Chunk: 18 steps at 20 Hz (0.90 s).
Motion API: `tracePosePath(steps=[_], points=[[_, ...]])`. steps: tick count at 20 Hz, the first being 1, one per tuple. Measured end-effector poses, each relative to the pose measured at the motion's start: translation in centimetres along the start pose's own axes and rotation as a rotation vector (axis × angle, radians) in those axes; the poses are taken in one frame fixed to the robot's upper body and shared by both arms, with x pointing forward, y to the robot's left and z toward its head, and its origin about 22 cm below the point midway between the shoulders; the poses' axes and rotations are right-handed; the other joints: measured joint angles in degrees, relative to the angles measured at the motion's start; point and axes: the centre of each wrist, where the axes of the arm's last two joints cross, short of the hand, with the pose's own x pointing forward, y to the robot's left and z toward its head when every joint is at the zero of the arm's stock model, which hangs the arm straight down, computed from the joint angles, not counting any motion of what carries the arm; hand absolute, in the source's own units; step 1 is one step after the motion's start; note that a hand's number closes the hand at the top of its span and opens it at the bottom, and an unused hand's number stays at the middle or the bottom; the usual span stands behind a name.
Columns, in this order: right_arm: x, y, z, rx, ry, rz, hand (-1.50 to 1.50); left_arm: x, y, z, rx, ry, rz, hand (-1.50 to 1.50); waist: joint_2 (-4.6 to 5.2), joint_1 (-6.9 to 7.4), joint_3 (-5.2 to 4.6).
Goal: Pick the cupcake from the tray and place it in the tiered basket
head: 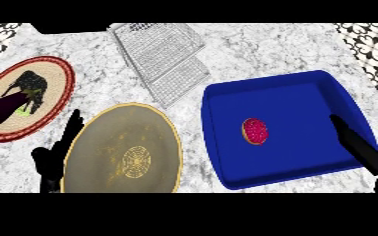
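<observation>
Gold plate (122,150) lying left of tray (295,165); left hand (55,152) resting beside it, fingers straight. Right hand (354,142) hovering over tray's right rim, fingers extended, holding nothing. Cupcake (255,131) sitting mid-tray. Basket (162,60) lying up-left of tray.

Right hand (356,145) perhaps edge-cropped.

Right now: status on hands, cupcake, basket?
Left robot hand open, resting beside gold plate. Right robot hand open over blue tray edge. Cupcake in tray, untouched. Tiered basket unobstructed.
</observation>
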Motion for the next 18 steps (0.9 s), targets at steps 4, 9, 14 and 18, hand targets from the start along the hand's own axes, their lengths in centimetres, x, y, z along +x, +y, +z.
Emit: tracePosePath(steps=[4, 9, 14, 18], points=[[-0.6, -1.4, 3.0, 0.142, 0.127, 0.153, -1.5, 0.4, -0.5, -0.2, -0.009, -0.01, 0.0, 0.0, 0.47, 1.22, -0.2], [0.0, -3.0, 4.8, 0.285, 0.22, 0.402, -1.5, 0.9, -1.0, -0.4, -0.03, -0.026, -0.005, 0.0, 1.05, 2.62, -0.44], [2.1, -3.3, 5.4, 0.316, 0.281, 0.637, -1.5, 1.2, -1.6, -0.6, -0.054, -0.033, -0.011, 0.0, 1.35, 4.04, -0.47], [4.4, -2.0, 6.3, 0.293, 0.273, 0.742, -1.5, 1.4, -2.2, -0.8, -0.066, -0.031, -0.013, 0.0, 1.36, 5.02, -0.37]])
